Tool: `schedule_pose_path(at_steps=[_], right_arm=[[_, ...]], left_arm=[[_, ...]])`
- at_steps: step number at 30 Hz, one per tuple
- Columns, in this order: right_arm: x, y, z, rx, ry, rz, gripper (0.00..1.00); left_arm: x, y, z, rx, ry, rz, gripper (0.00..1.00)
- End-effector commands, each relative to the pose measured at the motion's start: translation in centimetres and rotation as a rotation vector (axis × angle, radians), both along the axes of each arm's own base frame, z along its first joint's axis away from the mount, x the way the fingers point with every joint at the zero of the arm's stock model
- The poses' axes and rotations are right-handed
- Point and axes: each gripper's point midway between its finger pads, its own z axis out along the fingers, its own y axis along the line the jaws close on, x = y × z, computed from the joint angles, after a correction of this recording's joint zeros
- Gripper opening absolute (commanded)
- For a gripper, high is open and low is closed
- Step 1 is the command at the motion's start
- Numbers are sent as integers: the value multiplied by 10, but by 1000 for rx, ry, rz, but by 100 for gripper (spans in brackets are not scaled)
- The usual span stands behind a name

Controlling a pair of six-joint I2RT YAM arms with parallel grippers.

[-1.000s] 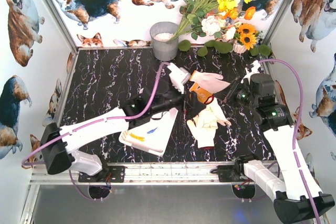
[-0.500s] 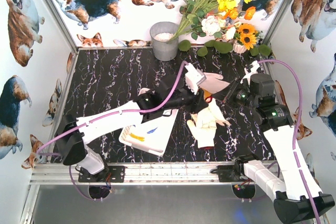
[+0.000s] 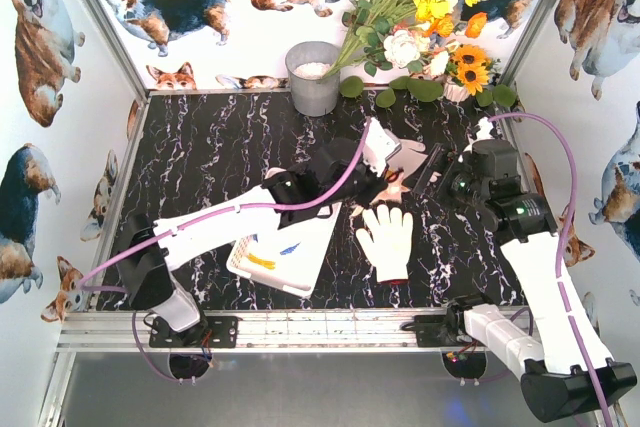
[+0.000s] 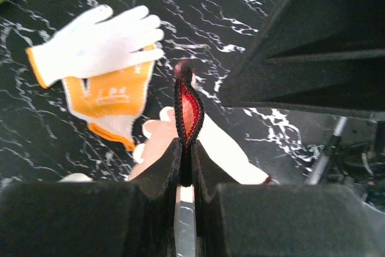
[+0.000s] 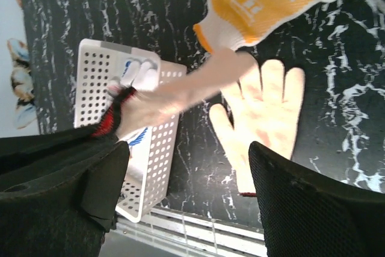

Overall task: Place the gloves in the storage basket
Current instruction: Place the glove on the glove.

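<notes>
The storage basket (image 3: 300, 287), white plastic with rows of holes in its walls, sits at the near left-centre of the black marbled tabletop (image 3: 210, 162). It is partly under the left arm. White knit lies inside it, showing a strip of yellow trim and a strip of blue.

Right of the basket, the left fingers (image 4: 156, 179) are clenched tight on the red cuff of a red-cuffed glove (image 4: 187, 103). The trim stands up in a narrow loop above the fingertips, and the pale body of the glove hangs below them. In the right wrist view this glove is a blurred streak, so its exact pose cannot be told.

Below it, a flat glove (image 3: 388, 237) lies on the tabletop just right of the basket. It is cream, its digits point away from the arms, and its cuff at the near end is red.

Farther back lie an orange-palmed glove (image 4: 114, 97) and a white glove (image 4: 96, 40) with an orange cuff edge, the white one overlapping the orange one.

At the right, the right fingers (image 5: 301, 209) are spread wide and grasp nothing. The red cuff is just beside one fingertip, and whether they touch cannot be told.
</notes>
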Motion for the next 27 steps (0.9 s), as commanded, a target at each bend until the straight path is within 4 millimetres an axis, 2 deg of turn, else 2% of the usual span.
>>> schedule_pose_path(at_steps=[1, 4, 7, 13, 16, 22, 27], right_arm=[[4, -18, 22, -91, -84, -51, 83], [3, -23, 22, -94, -92, -79, 83], [1, -29, 19, -100, -92, -122, 83], [-7, -42, 14, -109, -112, -200, 83], [-11, -43, 4, -103, -74, -216, 83], [-21, -35, -34, -38, 79, -247, 83], [-29, -19, -60, 73, 174, -251, 83]], left_arm=[[24, 0, 12, 79, -144, 34, 0], [40, -4, 13, 122, -223, 48, 0], [41, -11, 10, 135, -298, -13, 0], [9, -24, -49, 185, -248, -184, 0], [-8, -27, -72, 215, -220, -231, 0], [-35, -33, -97, 203, -160, -282, 0], [-56, -36, -115, 190, -108, -309, 0]])
